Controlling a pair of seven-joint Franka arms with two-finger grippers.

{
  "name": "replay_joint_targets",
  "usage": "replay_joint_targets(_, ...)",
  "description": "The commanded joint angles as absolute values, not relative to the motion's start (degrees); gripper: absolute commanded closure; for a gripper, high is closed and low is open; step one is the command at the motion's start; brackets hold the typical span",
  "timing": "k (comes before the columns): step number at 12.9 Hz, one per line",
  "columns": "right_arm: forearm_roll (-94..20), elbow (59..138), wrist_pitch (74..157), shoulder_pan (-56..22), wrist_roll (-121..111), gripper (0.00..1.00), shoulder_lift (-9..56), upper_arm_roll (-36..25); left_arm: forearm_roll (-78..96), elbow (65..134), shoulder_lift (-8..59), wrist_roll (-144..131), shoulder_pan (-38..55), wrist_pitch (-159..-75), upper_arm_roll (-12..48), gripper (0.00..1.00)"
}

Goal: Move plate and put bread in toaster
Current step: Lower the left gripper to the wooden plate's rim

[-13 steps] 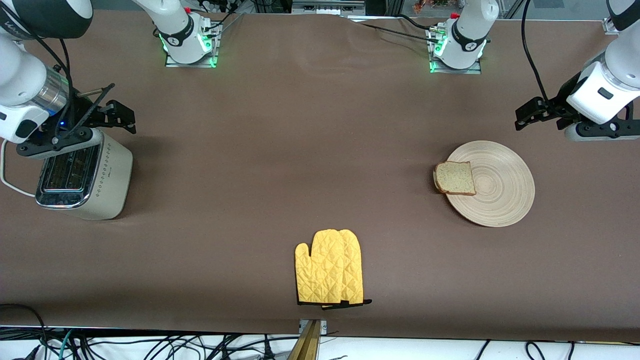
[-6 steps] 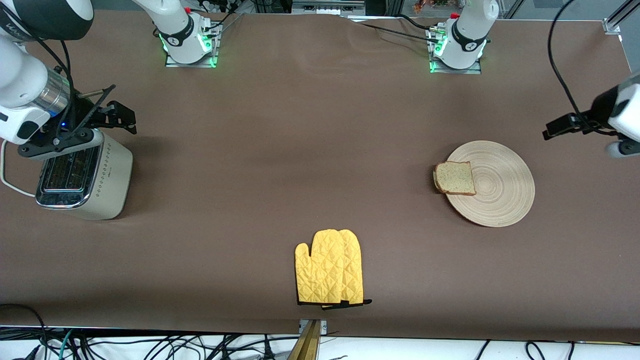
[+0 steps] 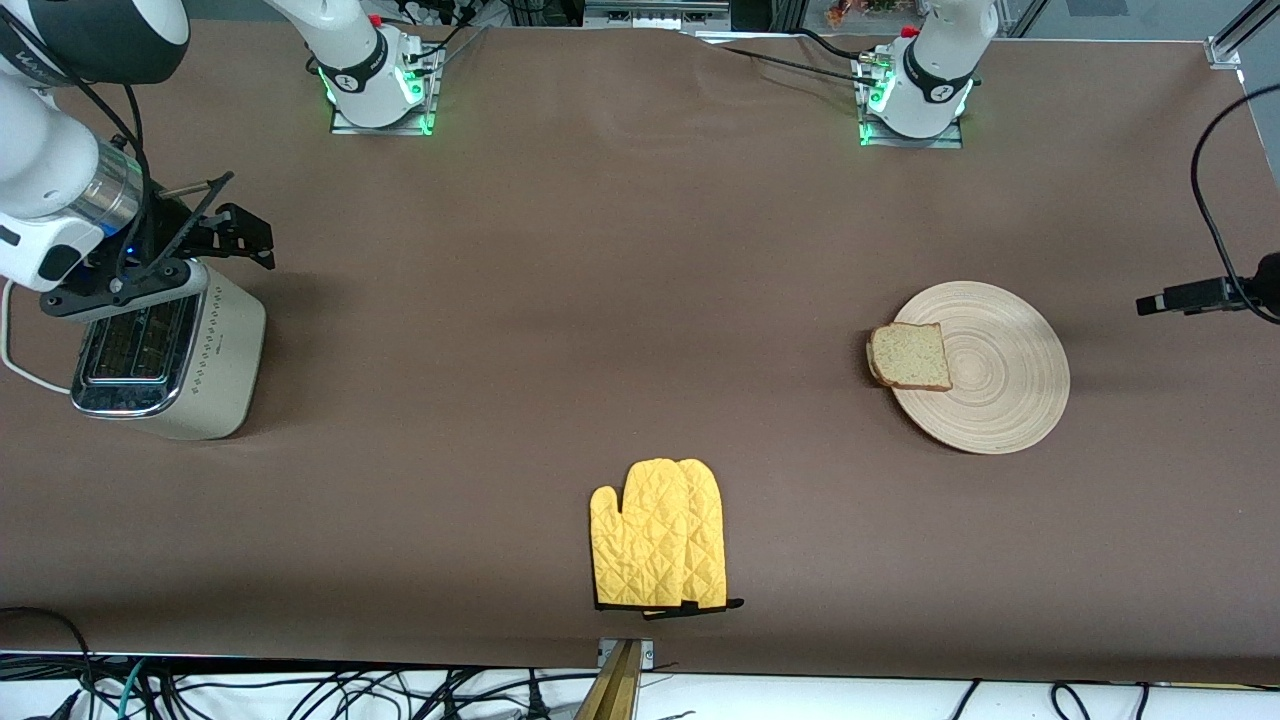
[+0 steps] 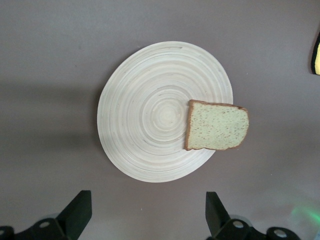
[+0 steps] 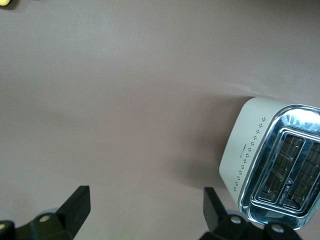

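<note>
Both grippers stand with fingers spread wide and nothing between them. Left gripper (image 4: pixel 145 220) shows in its own wrist view as two dark fingertips at the lower edge of the frame, hanging above bare brown table (image 3: pixel 620 300) just beside the plate (image 4: pixel 150 110); in the front view only a dark tip of it (image 3: pixel 1195 297) pokes in at the right edge, mid-height. Right gripper (image 3: pixel 235 232) sits in the upper left of the front view, over the table just beside the toaster (image 3: pixel 165 350); its wrist view has the two fingertips (image 5: pixel 145 220) along the bottom edge, with the toaster's chrome top and both slots in the lower right corner.

On the round wooden plate, right of centre in the front view, the bread (image 3: pixel 910 356) lies flat on the rim toward the right arm's end, overhanging the edge slightly. At the lower centre of the front view lies a yellow quilted oven mitt (image 3: pixel 658 535), nearer to the front camera than the plate and the toaster, well apart from both.
</note>
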State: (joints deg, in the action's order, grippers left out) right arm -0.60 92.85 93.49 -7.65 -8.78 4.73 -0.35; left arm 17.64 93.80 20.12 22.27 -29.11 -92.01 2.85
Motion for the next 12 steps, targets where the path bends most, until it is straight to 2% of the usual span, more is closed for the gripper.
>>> replay_joint_targets(1, -0.9, 92.9, 92.9, -7.7, -7.9, 0.0, 4.5, -0.4, 22.5, 90.5, 28.6, 30.7, -34.2, -90.7, 3.6, 0.0)
replay_joint_targets(5, -0.9, 93.2, 93.2, -7.7, -7.9, 0.0, 4.5, -0.4, 31.4, 88.5, 40.1, 45.0, -38.3, -93.2, 3.6, 0.0)
replay_joint_targets(10, -1.0, 93.3, 93.2, -7.7, -7.9, 0.0, 4.5, -0.4, 39.3, 88.5, 46.6, 52.4, -38.3, -96.0, 3.6, 0.01)
replay_joint_targets(12, -1.0, 93.8, 93.6, -7.7, -7.9, 0.0, 4.5, -0.4, 39.7, 88.5, 47.5, 52.5, -38.3, -95.9, 3.7, 0.22)
